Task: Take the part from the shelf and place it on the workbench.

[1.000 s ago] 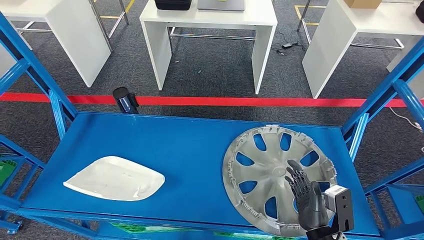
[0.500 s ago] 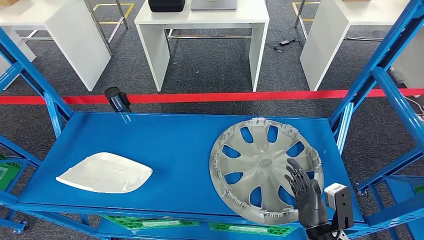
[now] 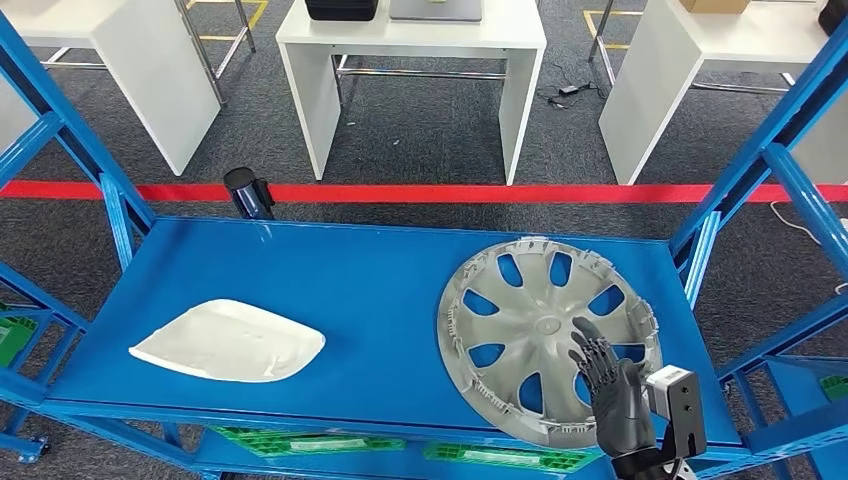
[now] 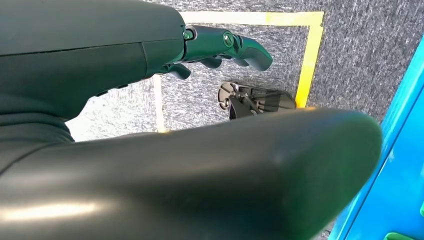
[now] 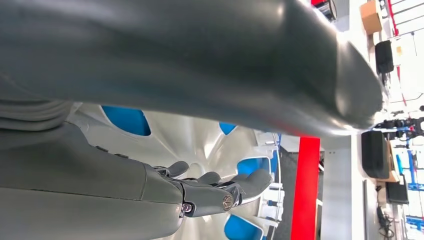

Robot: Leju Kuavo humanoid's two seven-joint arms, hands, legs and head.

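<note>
A silver wheel cover [image 3: 545,335] with several blue-showing cutouts lies flat on the right half of the blue shelf [image 3: 380,280]. My right hand [image 3: 610,395] is over its near right rim, dark fingers spread and pointing away from me, holding nothing. The right wrist view shows the same fingers [image 5: 220,192] stretched just above the wheel cover [image 5: 200,145]; whether they touch it is unclear. A white curved panel [image 3: 230,342] lies on the shelf's left half. My left hand [image 4: 220,45] hangs over grey floor with its fingers apart and empty.
Blue shelf uprights [image 3: 760,160] slope up on both sides. A black cylinder [image 3: 248,192] stands at the shelf's back left corner. Beyond a red floor line [image 3: 400,192] are white tables [image 3: 415,40]. Green crates [image 3: 300,442] sit on the level below.
The whole picture has shifted slightly, so the camera moved. My right hand stays over the wheel cover's near right rim, still spread and empty.
</note>
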